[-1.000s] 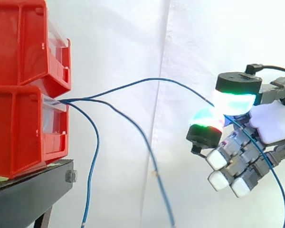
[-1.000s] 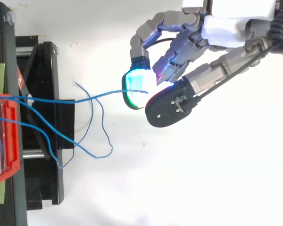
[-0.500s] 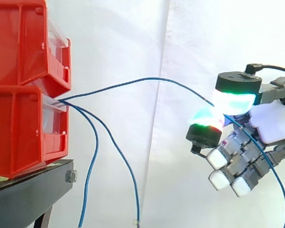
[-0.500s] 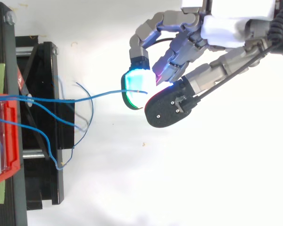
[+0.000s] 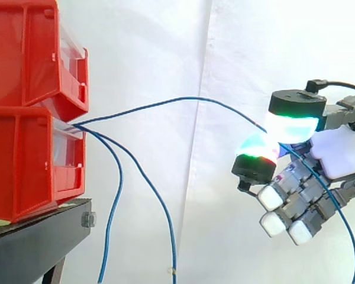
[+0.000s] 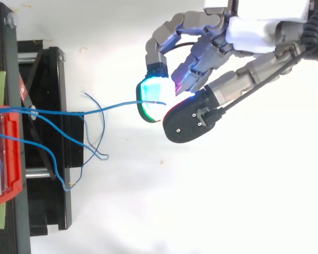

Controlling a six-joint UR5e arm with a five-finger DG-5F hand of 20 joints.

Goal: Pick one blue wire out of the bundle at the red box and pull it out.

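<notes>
Leftward swung one loose wire point(image 5: 160, 213), lower centre. We see the robot hand point(image 5: 343, 151) pinching one blue wire point(image 5: 183, 99) to draw it free.

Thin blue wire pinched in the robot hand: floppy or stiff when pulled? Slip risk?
Probably floppy: the thin blue wire arcs slackly from the lower red plastic box to the robot hand. Likely light; the two neighbouring blue wires hang limp. Could slip, being thin against thick pads.
</notes>
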